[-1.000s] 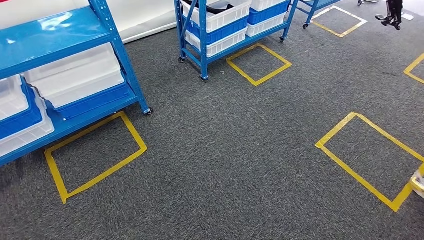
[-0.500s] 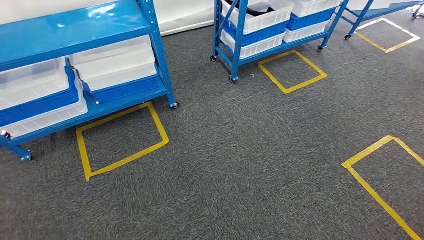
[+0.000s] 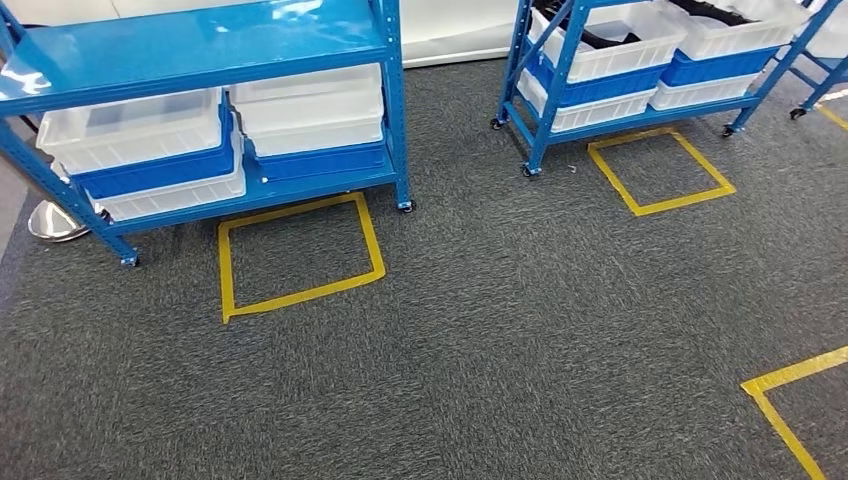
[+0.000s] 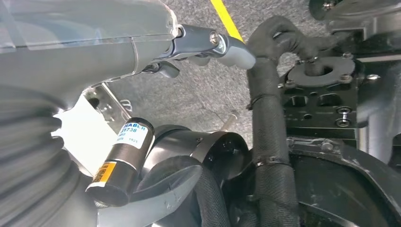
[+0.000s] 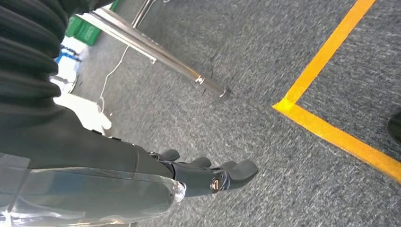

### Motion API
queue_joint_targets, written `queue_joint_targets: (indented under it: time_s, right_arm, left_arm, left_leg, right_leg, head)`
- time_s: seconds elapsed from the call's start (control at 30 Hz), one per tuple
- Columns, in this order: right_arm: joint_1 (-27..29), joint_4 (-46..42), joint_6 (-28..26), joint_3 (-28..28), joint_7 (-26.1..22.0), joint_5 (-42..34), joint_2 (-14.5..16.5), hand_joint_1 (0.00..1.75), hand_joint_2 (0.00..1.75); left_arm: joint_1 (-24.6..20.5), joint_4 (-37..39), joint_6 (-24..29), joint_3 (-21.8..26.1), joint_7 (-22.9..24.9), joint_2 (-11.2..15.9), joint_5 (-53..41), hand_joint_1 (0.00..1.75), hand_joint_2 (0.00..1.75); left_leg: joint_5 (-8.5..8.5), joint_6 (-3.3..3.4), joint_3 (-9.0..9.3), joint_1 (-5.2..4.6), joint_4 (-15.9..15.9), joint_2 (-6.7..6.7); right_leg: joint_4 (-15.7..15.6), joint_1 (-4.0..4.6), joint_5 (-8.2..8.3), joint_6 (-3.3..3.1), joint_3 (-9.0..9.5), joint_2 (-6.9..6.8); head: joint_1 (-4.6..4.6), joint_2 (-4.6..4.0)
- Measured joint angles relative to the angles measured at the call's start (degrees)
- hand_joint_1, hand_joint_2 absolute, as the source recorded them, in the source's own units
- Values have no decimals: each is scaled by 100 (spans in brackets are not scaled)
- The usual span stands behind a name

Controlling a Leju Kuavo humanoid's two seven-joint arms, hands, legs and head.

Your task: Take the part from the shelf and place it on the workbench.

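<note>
Approach stage, judged: nothing grasped yet. Left hand (image 4: 208, 45) hangs by robot's body, fingers extended, holding nothing. Right hand (image 5: 208, 177) hangs over carpet (image 3: 520, 330), fingers apart, empty. Blue shelf (image 3: 200, 50) far left, white bins (image 3: 135, 130) on lower level; second shelf (image 3: 640, 60) far right, bins too. Part itself: cannot tell which bin holds it. Yellow floor square (image 3: 300, 250) just before left shelf. Risks: stopping off square leaves bins out of reach; picking wrong shelf; hand catching shelf post while reaching in.
</note>
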Motion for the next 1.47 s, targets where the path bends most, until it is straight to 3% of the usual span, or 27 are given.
queue_joint_targets:
  time_s: [0.07,0.1,0.13,0.2,0.23,0.27,0.3,0.37,0.43,0.5,0.53,0.57,0.67,0.7,0.83,0.93,1.0,1.07,1.47]
  right_arm:
    - [-8,-1,-9,-15,0,15,1,0,175]
    - [-10,-1,-16,-21,-1,19,0,0,175]
    - [-12,-2,-24,-25,-1,22,-1,0,175]
    - [-13,-1,-74,-35,12,26,0,0,175]
    - [-13,-1,-146,-39,41,27,1,0,175]
    - [-12,0,-250,-42,84,28,4,0,175]
    - [-9,0,-367,-44,130,23,7,0,175]
    - [0,0,-552,-56,186,3,13,0,87]
    - [15,2,-637,-80,204,-38,14,0,87]
    - [38,7,-677,-135,279,-142,15,0,175]
    - [48,9,-664,-179,337,-213,16,0,175]
    - [57,9,-634,-225,388,-265,16,0,175]
    - [73,-4,-498,-354,445,-383,20,0,175]
    - [75,-16,-471,-394,448,-425,23,0,175]
    - [77,-86,-419,-504,446,-601,31,0,175]
    - [82,-152,-395,-575,445,-733,31,0,175]
    - [83,-202,-386,-611,443,-816,30,0,87]
    - [87,-257,-370,-637,440,-901,29,0,0]
    - [123,-593,-278,-791,407,-1389,30,0,0]
  left_arm:
    - [21,0,0,-2,2,-1,-3,0,175]
    - [27,0,0,-2,4,-1,-5,0,175]
    - [26,0,0,-2,7,-1,-7,0,175]
    - [7,1,0,-1,12,-1,-4,0,175]
    - [-4,5,0,0,15,-3,-1,0,175]
    - [-12,13,0,1,16,-7,4,0,175]
    - [-17,23,0,1,16,-12,8,0,175]
    - [-18,44,0,2,4,-24,11,0,175]
    - [-13,52,0,1,-18,-25,10,0,175]
    - [-3,53,0,0,-35,-16,10,0,175]
    - [-1,59,-2,5,-34,-15,9,0,175]
    - [-4,77,-9,23,-27,-21,6,0,175]
    - [-34,274,-87,224,31,-97,-52,0,175]
    - [-44,370,-133,324,61,-140,-110,0,175]
    - [-78,755,-337,734,190,-341,-516,0,175]
    - [-108,1085,-502,1095,285,-524,-892,0,175]
    - [-130,1299,-607,1323,343,-650,-1120,0,87]
    - [-160,1526,-719,1563,405,-789,-1361,0,0]
    - [-276,2839,-1330,2952,762,-1552,-2727,0,0]
  left_leg:
    - [25,71,-9,13,-30,-125]
    - [45,111,-3,25,-52,-178]
    - [68,149,0,39,-72,-228]
    - [94,195,-23,42,-76,-328]
    - [99,203,-36,40,-73,-385]
    - [101,206,-40,37,-69,-443]
    - [101,205,-36,36,-62,-503]
    - [89,188,-17,36,-44,-613]
    - [69,148,-29,28,-12,-696]
    - [69,85,-70,29,7,-757]
    - [80,48,-80,33,-5,-788]
    - [84,59,-75,40,-22,-802]
    - [112,273,-46,29,-66,-809]
    - [129,311,-47,27,-83,-809]
    - [150,262,-26,33,-123,-807]
    - [157,130,-14,48,-137,-808]
    - [150,41,-10,58,-140,-807]
    - [146,17,-8,60,-138,-805]
    - [137,12,-21,39,-98,-797]
  right_leg:
    - [13,-8,-37,54,33,-21]
    - [101,-19,-120,82,9,98]
    - [303,-31,-266,104,-75,266]
    - [1010,-46,-652,118,-413,583]
    - [1362,-48,-778,120,-591,636]
    - [1567,-48,-794,119,-704,654]
    - [1564,-50,-689,114,-724,662]
    - [988,-56,-247,84,-505,718]
    - [342,-58,39,40,-259,888]
    - [113,-40,66,14,-197,993]
    - [76,-33,73,5,-198,980]
    - [55,-32,88,9,-193,964]
    - [-12,-47,126,28,-176,944]
    - [-11,-45,127,21,-174,941]
    - [-2,-29,126,-10,-162,939]
    - [7,-19,122,-19,-163,938]
    - [13,-14,118,-26,-161,939]
    - [16,-14,116,-29,-160,941]
    - [13,-33,118,-24,-162,942]
  head:
    - [2,0]
    - [4,0]
    - [8,0]
    - [14,0]
    - [14,0]
    - [14,0]
    - [14,0]
    - [15,0]
    - [15,0]
    - [13,0]
    - [12,0]
    - [12,0]
    - [11,0]
    - [10,0]
    - [10,0]
    - [10,0]
    - [10,0]
    - [10,0]
    - [11,0]
